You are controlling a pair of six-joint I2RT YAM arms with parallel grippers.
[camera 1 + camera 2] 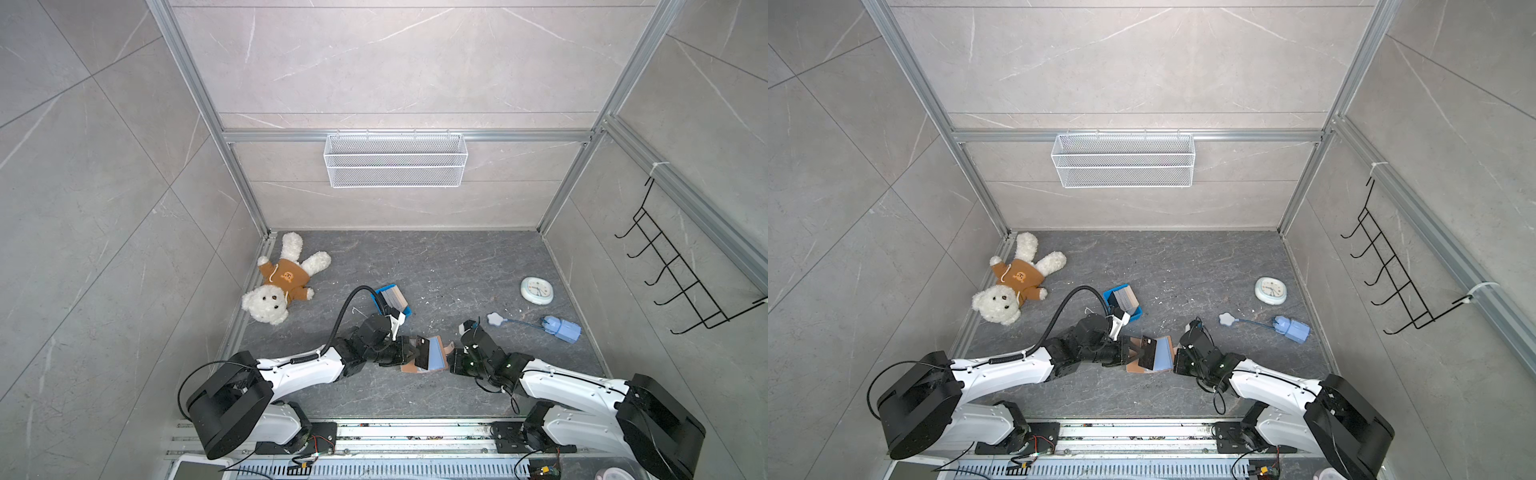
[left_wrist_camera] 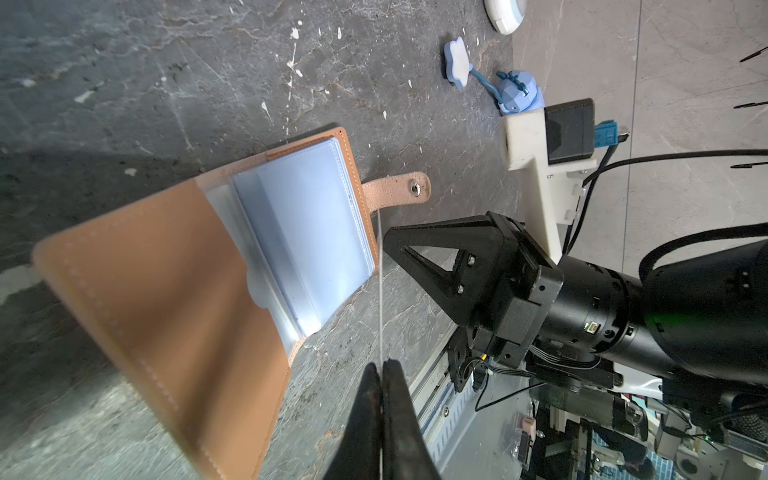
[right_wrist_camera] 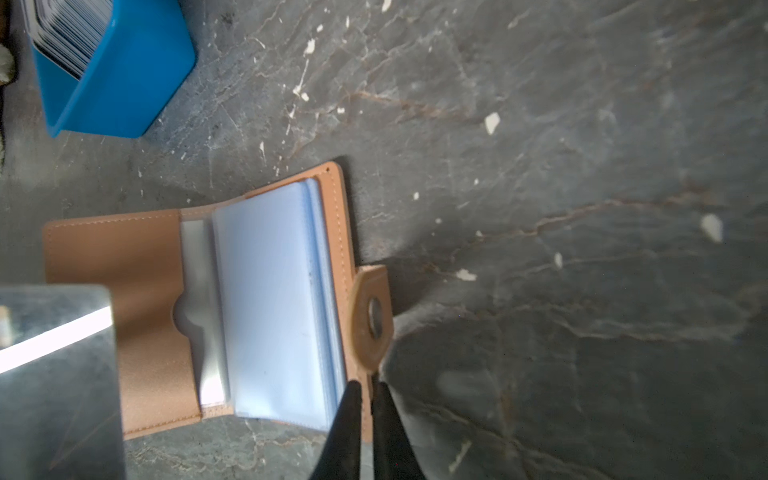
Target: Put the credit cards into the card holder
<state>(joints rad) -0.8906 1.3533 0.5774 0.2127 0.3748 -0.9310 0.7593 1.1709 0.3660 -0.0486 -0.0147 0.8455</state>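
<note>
In both top views the card holder (image 1: 437, 353) lies open on the table (image 1: 457, 270), near the front edge and between the two arms. Its open span runs left to right and its spine near to far. The left tool (image 1: 415, 354) is clamped on one black card (image 1: 424, 353) just above the tan left cover. The card's long axis lies parallel to the spine, and its free long edge points right, toward the blue sleeves. The other credit cards (image 1: 392, 296) stand in the blue tray (image 1: 408, 312), farther back. From the left wrist the held card shows edge-on, a thin line rising from the shut fingertips. So narrow a pinch could let it swivel, and the leading edge might then ride over the limp sleeves (or slip between two) instead of entering a mouth. From the right wrist the right tool (image 3: 368, 401) looks all but closed on the right cover's rim, beside the strap (image 3: 370, 316). If that hold slips, the card's push would, I judge, slide the holder rightward.
</note>
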